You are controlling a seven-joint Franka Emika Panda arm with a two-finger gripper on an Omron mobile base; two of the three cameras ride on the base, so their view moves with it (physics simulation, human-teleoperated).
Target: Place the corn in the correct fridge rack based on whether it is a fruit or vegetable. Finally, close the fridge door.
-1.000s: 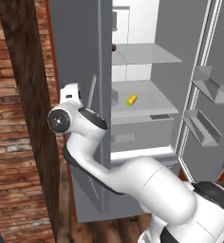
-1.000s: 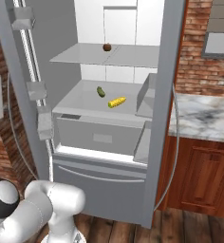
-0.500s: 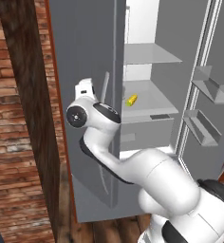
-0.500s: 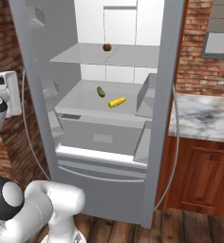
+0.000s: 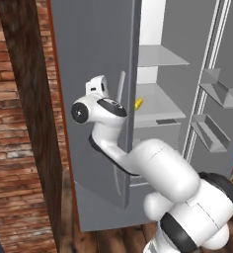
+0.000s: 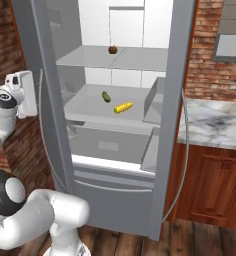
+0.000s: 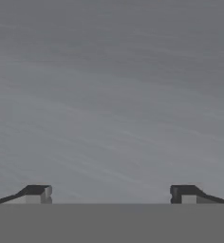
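The yellow corn lies on the fridge rack, the lower pale shelf, just right of a dark green cucumber. From the left base view the corn peeks out past the edge of the left fridge door. My gripper is outside that half-swung door, facing its outer face. In the hand view the grey door surface is very close, and my gripper is open, its fingertips wide apart with nothing between them.
A small dark round fruit sits on the upper shelf. The right door stands open with its bins showing. A marble counter over wooden cabinets lies to the right. A brick wall runs close on the left.
The left fridge door has swung inward toward shut, and my hand has travelled with it against its outer face. The corn has not moved. The jaws stay wide.
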